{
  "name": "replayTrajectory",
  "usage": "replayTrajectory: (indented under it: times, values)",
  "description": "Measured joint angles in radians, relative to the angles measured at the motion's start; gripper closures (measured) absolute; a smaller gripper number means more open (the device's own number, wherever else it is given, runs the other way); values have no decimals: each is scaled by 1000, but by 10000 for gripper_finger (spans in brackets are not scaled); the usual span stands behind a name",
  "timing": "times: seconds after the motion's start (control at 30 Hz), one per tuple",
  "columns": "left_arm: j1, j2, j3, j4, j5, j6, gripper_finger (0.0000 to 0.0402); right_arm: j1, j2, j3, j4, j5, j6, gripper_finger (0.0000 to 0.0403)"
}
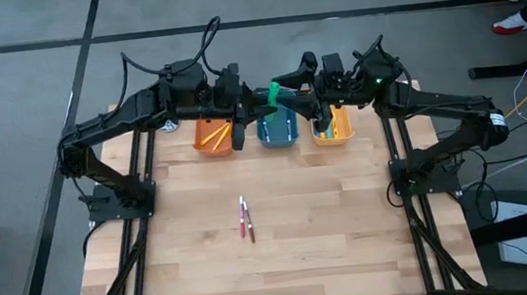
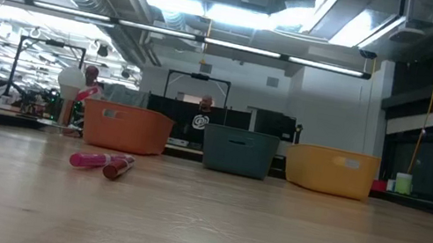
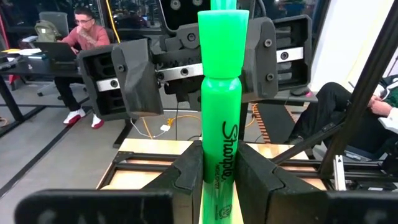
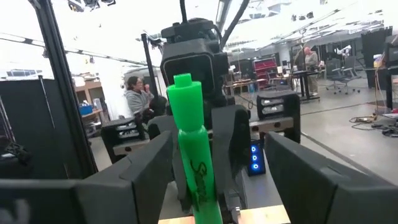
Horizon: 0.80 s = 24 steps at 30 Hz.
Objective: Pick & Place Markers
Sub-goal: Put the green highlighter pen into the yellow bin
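Left gripper (image 1: pixel 256 97) clamps bright green Sharpie highlighter (image 1: pixel 275 93) above blue plastic bin (image 1: pixel 278 132). Low view: two red-pink markers (image 2: pixel 102 162) lie on wooden table (image 2: pixel 267 238), unpicked. Right wrist: right gripper (image 4: pixel 205 180) open astride highlighter; we judge handover underway, right closes next.

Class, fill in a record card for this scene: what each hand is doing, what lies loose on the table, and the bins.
Left hand: shut on the green highlighter, above the middle bin
Right hand: open, fingers either side of the highlighter's far end
Loose on table: pink marker, red marker, side by side
Bins: orange bin, middle bin, yellow bin, in a row
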Motion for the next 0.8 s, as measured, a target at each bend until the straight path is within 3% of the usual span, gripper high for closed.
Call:
replayTrajectory:
  times: [0.53,0.67,0.8]
  values:
    - [0,0,0,0,-7,0,339,0,59,74,-82,-34,-4,157]
    - [0,0,0,0,-7,0,339,0,59,74,-82,-34,-4,193]
    - [0,0,0,-1,-10,0,339,0,59,74,-81,-39,-4,257]
